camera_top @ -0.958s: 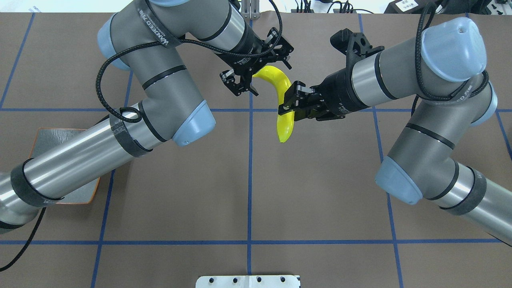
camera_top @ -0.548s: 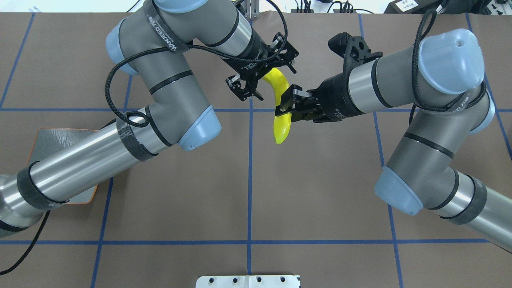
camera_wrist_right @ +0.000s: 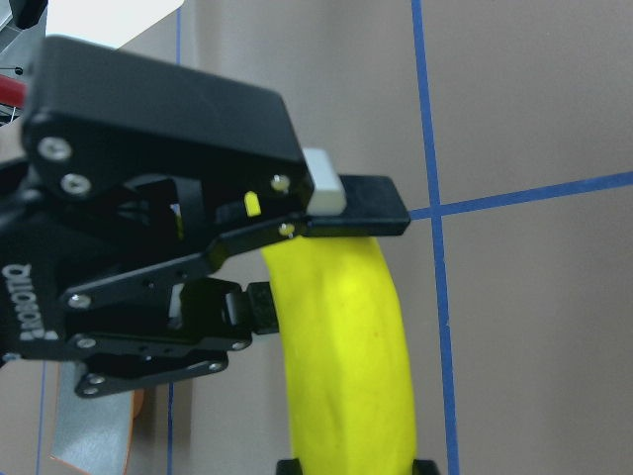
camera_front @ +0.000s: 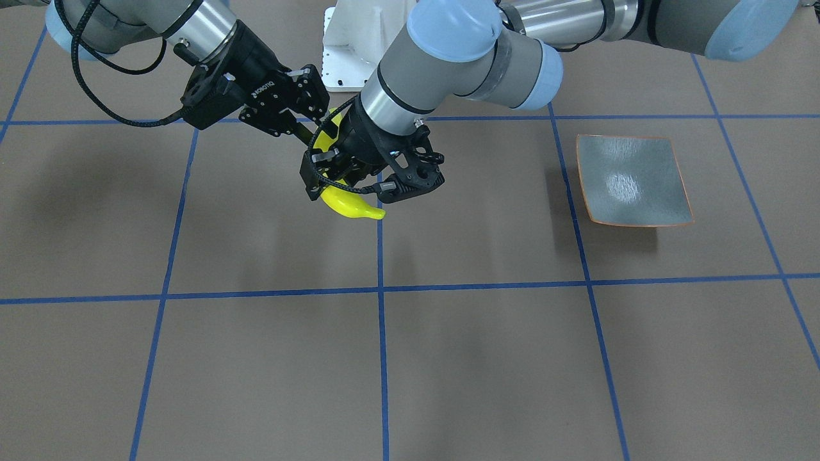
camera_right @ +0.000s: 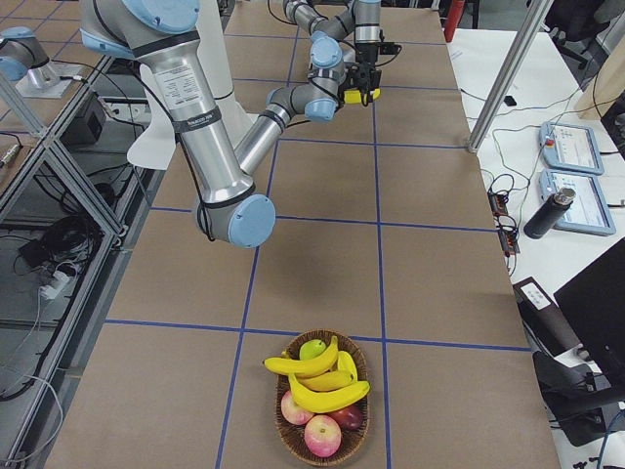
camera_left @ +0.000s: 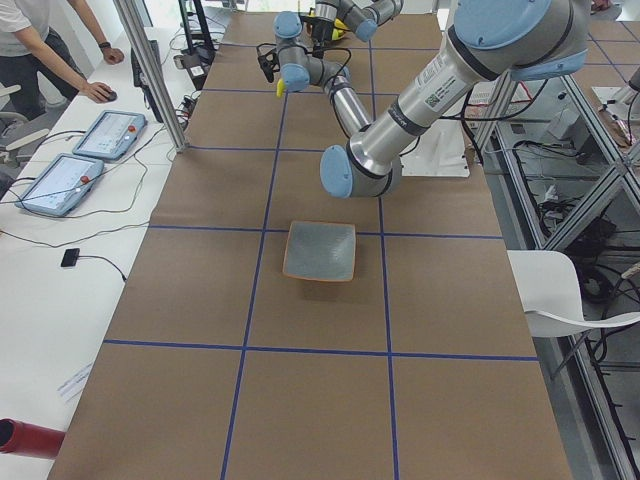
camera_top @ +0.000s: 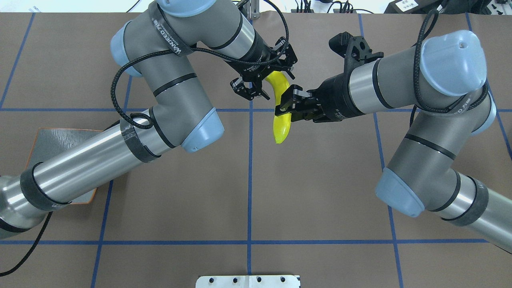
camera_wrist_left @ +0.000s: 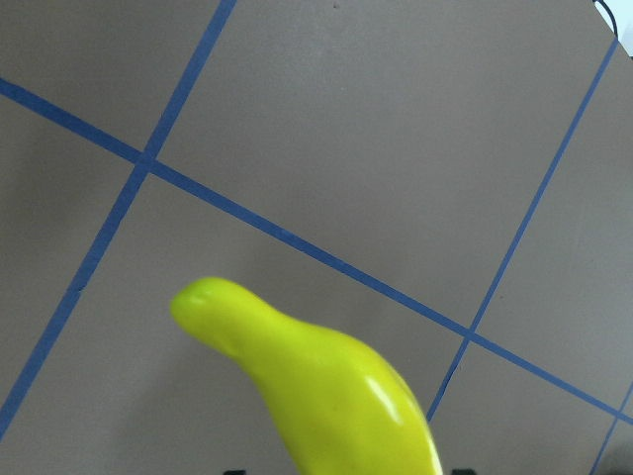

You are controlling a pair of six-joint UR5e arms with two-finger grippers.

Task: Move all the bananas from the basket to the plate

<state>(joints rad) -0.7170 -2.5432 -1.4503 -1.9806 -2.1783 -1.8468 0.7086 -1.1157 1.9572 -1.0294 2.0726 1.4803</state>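
A yellow banana [camera_top: 281,124] hangs above the table's far middle. My right gripper [camera_top: 285,105] is shut on its middle. My left gripper [camera_top: 274,82] is open, with its fingers on either side of the banana's far end; the left wrist view shows that banana [camera_wrist_left: 326,386] between the jaws. The front-facing view shows the banana [camera_front: 349,203] under both grippers. The grey-green plate [camera_front: 631,182] with an orange rim lies bare at the robot's left, partly under the left arm [camera_top: 80,168]. The basket [camera_right: 283,430] at the right end holds three more bananas [camera_right: 317,366].
Red and green apples [camera_right: 322,435] lie in the basket with the bananas. The white robot base [camera_top: 248,281] sits at the table's near edge. A person [camera_left: 40,50] and control tablets [camera_left: 60,180] are on a side bench beyond the table's far edge.
My left gripper has moved right and closer, so its open fingers now straddle the banana's far end. My right gripper has shifted slightly left with the banana.
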